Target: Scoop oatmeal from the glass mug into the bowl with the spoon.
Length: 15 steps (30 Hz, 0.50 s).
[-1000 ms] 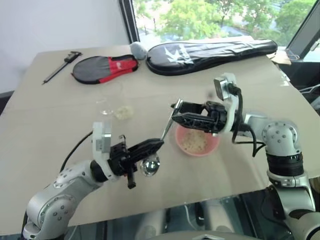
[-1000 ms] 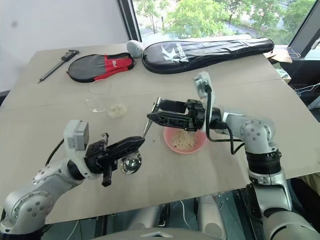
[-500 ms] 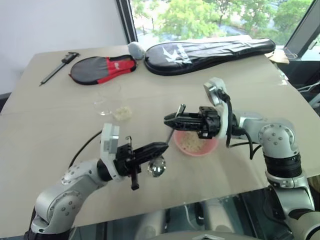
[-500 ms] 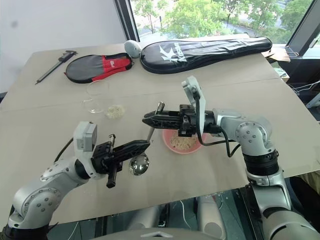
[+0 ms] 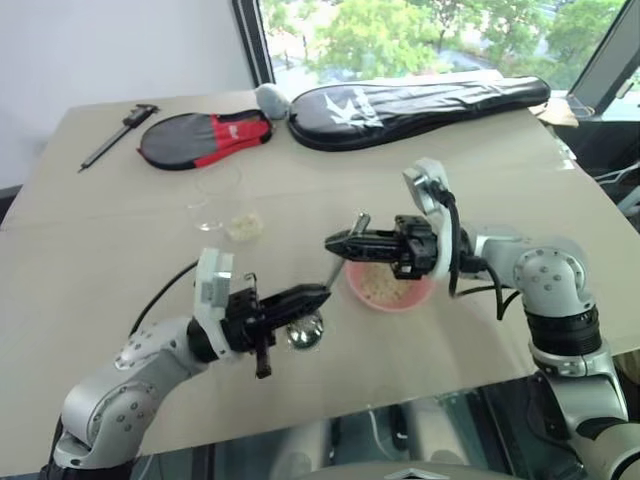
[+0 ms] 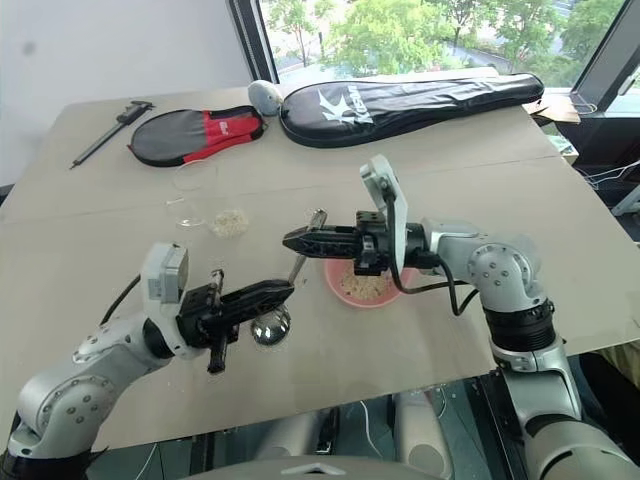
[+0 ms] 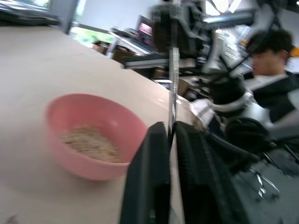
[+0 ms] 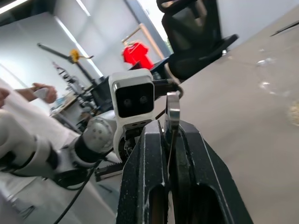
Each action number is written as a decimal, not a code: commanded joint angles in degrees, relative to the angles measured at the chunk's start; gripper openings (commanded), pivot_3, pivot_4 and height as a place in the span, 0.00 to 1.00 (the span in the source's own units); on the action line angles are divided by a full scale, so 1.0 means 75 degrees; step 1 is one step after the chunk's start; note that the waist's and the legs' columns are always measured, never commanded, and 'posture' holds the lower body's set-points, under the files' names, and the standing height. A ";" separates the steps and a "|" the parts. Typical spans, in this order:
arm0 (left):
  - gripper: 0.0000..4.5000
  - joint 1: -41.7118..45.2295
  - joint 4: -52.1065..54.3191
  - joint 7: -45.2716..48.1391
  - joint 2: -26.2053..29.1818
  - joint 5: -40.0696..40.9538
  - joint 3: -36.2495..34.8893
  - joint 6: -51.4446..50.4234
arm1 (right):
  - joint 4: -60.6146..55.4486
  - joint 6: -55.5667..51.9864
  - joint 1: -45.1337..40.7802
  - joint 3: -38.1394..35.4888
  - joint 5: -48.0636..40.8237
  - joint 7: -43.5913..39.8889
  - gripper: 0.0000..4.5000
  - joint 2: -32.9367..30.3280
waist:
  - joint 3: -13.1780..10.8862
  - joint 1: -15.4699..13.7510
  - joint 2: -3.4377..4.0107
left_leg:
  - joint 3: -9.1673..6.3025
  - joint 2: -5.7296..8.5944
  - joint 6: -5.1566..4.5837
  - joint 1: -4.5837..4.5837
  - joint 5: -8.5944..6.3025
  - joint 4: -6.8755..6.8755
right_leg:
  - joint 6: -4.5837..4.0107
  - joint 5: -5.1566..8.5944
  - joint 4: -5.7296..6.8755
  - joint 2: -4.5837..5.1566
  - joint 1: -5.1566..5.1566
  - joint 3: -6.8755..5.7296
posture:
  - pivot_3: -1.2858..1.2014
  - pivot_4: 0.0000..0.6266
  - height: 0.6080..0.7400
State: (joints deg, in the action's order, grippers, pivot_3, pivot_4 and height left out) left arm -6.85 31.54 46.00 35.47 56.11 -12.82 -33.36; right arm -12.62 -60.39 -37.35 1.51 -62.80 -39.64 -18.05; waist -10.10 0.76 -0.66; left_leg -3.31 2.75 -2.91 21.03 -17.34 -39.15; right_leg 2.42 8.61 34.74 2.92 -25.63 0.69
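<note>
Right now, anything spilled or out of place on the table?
No. A small heap of oatmeal lies inside the glass mug, not in the pink bowl. The spoon is pinched by both grippers at once, off the table.

Looks like robotics lab or office to me: big beige table by window with trees outside, seated person among monitors and office chairs, another robot arm.
</note>
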 commanded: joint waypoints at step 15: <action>0.67 -0.0387 0.1163 -0.3956 -0.1805 -0.2757 -0.1716 0.2103 | 0.1809 0.0346 -0.0771 -0.2109 0.0128 0.3019 0.00 0.0122 | -0.0002 -0.0006 0.0003 | -0.0001 0.0008 0.0003 0.0016 0.0001 0.0006 | -0.0004 -0.0005 -0.0011 0.0027 -0.0009 0.0001 | 0.52 0.24 1.00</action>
State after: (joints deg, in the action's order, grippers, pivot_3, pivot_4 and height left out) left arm -9.62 37.88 19.00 22.02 38.49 -23.99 -20.18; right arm 0.80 -59.82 -40.83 -11.49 -62.47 -18.35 -16.33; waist -10.11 0.71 -0.64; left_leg -3.25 2.84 -2.88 21.13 -17.33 -39.11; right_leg 2.39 8.57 34.67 3.09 -25.70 0.73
